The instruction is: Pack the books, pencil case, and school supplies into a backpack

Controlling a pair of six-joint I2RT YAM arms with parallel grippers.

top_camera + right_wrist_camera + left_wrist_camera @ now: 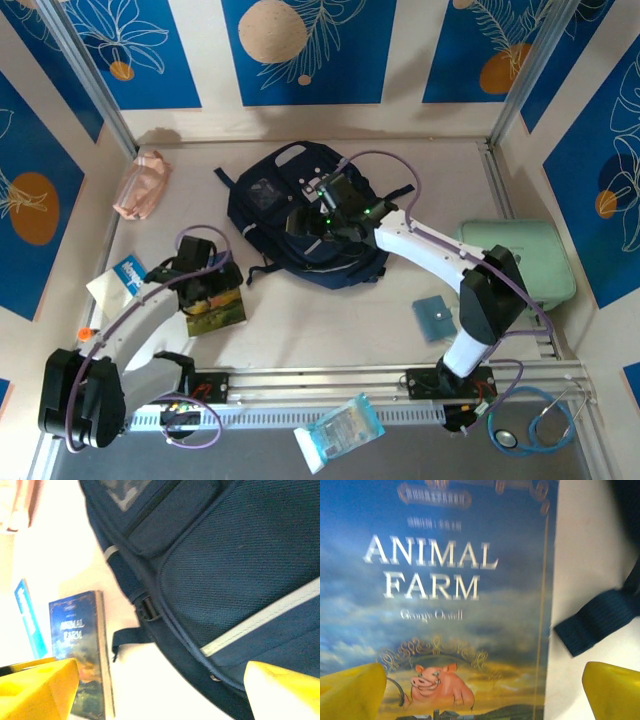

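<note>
The dark navy backpack (290, 190) lies flat at the table's middle, its pale stripe (270, 615) visible in the right wrist view. My right gripper (305, 222) hovers over its near-left edge (240, 570), open, with nothing between the yellow fingers (160, 690). The "Animal Farm" book (225, 312) lies face up left of the backpack. My left gripper (205, 293) hangs open just above its cover (445, 580), one finger (350, 692) over the cover, the other (615, 690) past its right edge. The pink pencil case (140, 185) sits far left. A teal pad (433, 318) lies at right.
A white and blue book (125, 275) lies left of the Animal Farm book. A backpack strap (600, 620) trails beside the book. A mint-green case (520, 260) sits far right. A wrapped packet (340, 430) and a stethoscope (530, 425) lie by the front rail.
</note>
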